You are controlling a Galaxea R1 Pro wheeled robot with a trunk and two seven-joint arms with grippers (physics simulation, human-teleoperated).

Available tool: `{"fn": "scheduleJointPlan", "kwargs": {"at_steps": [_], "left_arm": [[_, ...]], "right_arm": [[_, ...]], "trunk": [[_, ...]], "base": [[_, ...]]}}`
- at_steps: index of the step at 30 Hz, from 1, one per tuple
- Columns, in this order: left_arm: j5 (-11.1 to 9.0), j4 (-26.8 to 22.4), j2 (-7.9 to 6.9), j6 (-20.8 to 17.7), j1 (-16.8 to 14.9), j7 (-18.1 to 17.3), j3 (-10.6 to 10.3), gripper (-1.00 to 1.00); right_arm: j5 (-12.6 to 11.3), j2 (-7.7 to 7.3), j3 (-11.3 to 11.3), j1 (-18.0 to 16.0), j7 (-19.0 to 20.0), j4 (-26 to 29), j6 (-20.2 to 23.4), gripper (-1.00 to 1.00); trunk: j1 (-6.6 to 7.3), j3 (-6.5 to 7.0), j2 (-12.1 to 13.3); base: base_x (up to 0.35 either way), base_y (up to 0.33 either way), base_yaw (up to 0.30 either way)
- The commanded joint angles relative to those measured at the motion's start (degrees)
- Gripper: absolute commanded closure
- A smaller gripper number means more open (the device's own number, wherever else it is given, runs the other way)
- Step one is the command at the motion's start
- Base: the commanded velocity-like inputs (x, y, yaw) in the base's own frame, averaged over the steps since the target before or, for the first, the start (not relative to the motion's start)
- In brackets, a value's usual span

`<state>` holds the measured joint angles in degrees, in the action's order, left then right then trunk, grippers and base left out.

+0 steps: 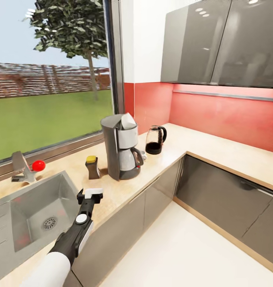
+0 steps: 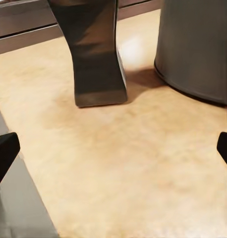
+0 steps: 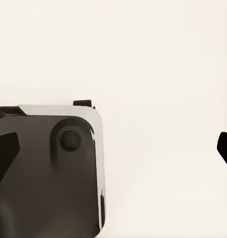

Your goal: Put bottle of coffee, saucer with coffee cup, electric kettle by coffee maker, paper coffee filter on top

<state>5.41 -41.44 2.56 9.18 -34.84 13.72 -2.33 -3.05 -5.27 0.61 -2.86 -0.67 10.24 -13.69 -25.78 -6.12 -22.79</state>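
Left end effector (image 1: 90, 195) spread, empty, above countertop (image 1: 124, 187) | right end effector (image 3: 113, 148) spread, empty

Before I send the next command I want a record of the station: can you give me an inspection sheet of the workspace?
Surface: beige countertop running round a corner, sink set into it.
Job's things: coffee maker upright on the countertop, a white paper filter on its top; bottle of coffee beside it on the sink side; electric kettle on its far side; a small white item behind the maker, too hidden to name.
Clutter: faucet with a red knob.
Grippers: left gripper open, empty, over the countertop edge near the bottle; right gripper open, empty.
Cables: nothing seen.
Surroundings: window, red backsplash, grey wall cabinets.
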Motion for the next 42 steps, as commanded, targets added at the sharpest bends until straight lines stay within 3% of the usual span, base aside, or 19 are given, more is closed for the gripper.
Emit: {"fn": "scheduleJointPlan", "kwargs": {"at_steps": [1, 12, 18, 19, 20, 25, 28, 30, 31, 34, 35, 39, 42], "left_arm": [[0.6, 0.0, -0.01, 0.0, -0.1, 0.5, -0.1, -1.0], [0.5, -0.9, -0.01, 0.2, 0.3, -0.1, -0.3, -1.0], [0.3, -7.1, 0.26, 0.2, 3.5, -1.6, -1.1, -1.0], [0.3, -14.4, 0.33, -0.1, 7.7, -5.4, -2.2, -1.0], [0.3, -16.8, 0.31, -0.1, 9.5, -6.9, -2.6, -1.0], [0.3, -25.1, 0.28, 0.1, 16.8, -12.6, -3.4, -1.0], [0.3, -30.5, 0.33, 0.2, 23.0, -20.9, -3.6, -1.0], [0.3, -31.2, 0.32, 0.2, 24.0, -23.6, -3.6, -1.0], [0.2, -31.7, 0.25, 0.1, 25.3, -27.8, -3.6, -1.0], [0.3, -32.0, 0.16, 0.1, 28.1, -34.4, -3.5, -1.0], [0.3, -32.1, 0.07, 0.2, 30.5, -38.0, -3.5, -1.0], [0.5, -31.8, 0.0, 0.2, 34.4, -43.1, -3.5, -1.0], [0.7, -26.3, -0.05, 0.3, 36.4, -44.1, -2.8, -1.0]], "right_arm": [[-0.3, 0.0, 0.1, 0.0, 0.0, 0.0, -0.2, -1.0], [-0.4, 0.0, 0.0, 0.0, 0.0, 0.0, -0.3, -1.0], [-0.4, 0.0, 0.0, 0.0, 0.0, 0.1, -1.3, -1.0], [-0.4, 0.0, 0.0, 0.0, 0.0, 0.1, -2.0, -1.0], [-0.4, 0.0, 0.0, 0.0, 0.0, 0.1, -2.2, -1.0], [-0.4, 0.0, 0.0, 0.0, 0.0, 0.1, -2.5, -1.0], [-0.4, 0.0, 0.0, 0.0, 0.0, 0.1, -2.6, -1.0], [-0.4, 0.0, 0.0, 0.0, 0.0, 0.1, -2.6, -1.0], [-0.4, 0.0, 0.0, 0.0, 0.0, 0.1, -2.6, -1.0], [-0.4, 0.0, 0.0, 0.0, 0.0, 0.1, -2.6, -1.0], [-0.4, 0.05, 0.0, 0.0, 0.0, 0.1, -2.6, -1.0], [-0.4, 0.05, 0.0, 0.0, 0.0, 0.1, -2.6, -1.0], [-0.5, 0.07, 0.0, 0.0, 0.0, 0.2, -2.6, -1.0]], "trunk": [[0.0, -0.12, -0.1], [0.0, -0.12, -0.1], [0.0, -0.12, -0.1], [0.0, -0.12, -0.1], [0.0, -0.12, -0.1], [0.0, -0.12, -0.1], [0.0, -0.12, -0.1], [0.0, -0.12, -0.1], [0.0, -0.12, -0.1], [0.0, -0.12, -0.1], [0.0, -0.12, -0.1], [0.0, -0.12, -0.1], [0.0, -0.12, -0.1]], "base": [[-0.284, -0.163, 0.0], [-0.152, -0.078, 0.0], [-0.005, -0.003, 0.0], [0.0, 0.0, 0.0], [0.0, 0.0, 0.0], [0.0, 0.0, 0.0], [0.0, 0.0, 0.0], [0.0, 0.0, 0.0], [0.0, 0.0, 0.0], [0.0, 0.0, 0.0], [0.0, 0.0, 0.0], [0.0, 0.0, 0.0], [0.0, 0.0, 0.0]]}}
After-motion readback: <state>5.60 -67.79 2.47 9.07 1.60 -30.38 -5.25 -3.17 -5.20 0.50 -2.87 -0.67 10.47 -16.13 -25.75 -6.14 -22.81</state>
